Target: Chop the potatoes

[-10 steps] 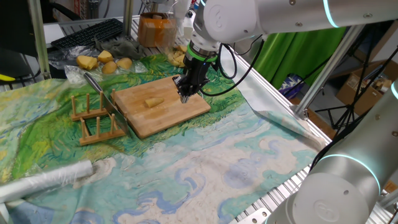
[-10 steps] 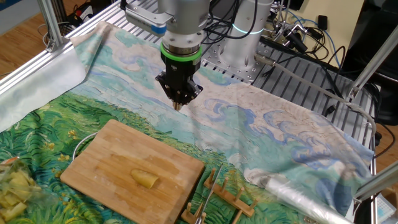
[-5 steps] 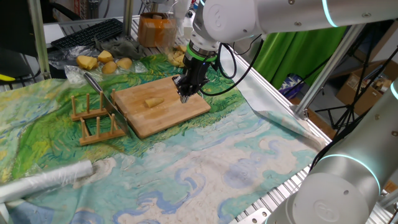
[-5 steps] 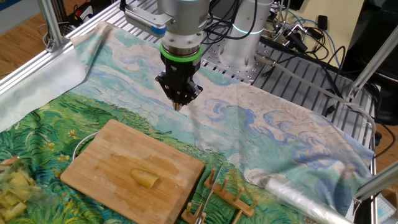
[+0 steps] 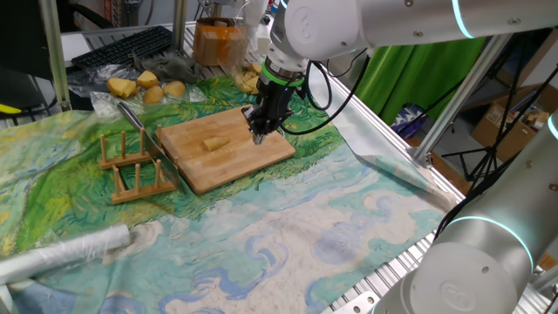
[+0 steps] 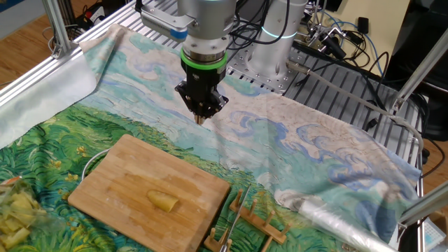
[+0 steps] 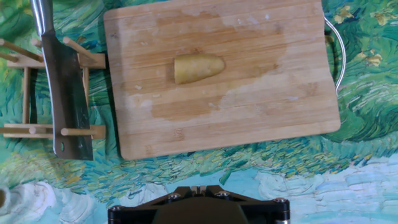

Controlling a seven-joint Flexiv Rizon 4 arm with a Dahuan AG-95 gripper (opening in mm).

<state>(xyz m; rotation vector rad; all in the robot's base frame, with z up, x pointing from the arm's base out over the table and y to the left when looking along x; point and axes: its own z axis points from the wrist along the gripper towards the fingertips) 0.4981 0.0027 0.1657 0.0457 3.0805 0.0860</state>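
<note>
A small pale-yellow potato wedge (image 5: 215, 143) lies alone near the middle of the wooden cutting board (image 5: 253, 155). It also shows in the other fixed view (image 6: 162, 201) and in the hand view (image 7: 198, 67). My gripper (image 5: 259, 135) hangs point-down in the air beside the board's long edge, above the painted cloth (image 6: 201, 120). Its fingertips (image 7: 199, 188) are pressed together and hold nothing. The gripper is apart from the wedge and the board (image 7: 261, 99).
A cleaver (image 7: 68, 93) rests on a wooden rack (image 5: 139, 170) left of the board. Whole potatoes (image 5: 148, 87) lie at the back. A bag of yellow pieces (image 6: 14, 210) sits near the board. A rolled plastic sheet (image 5: 61, 253) lies at the front.
</note>
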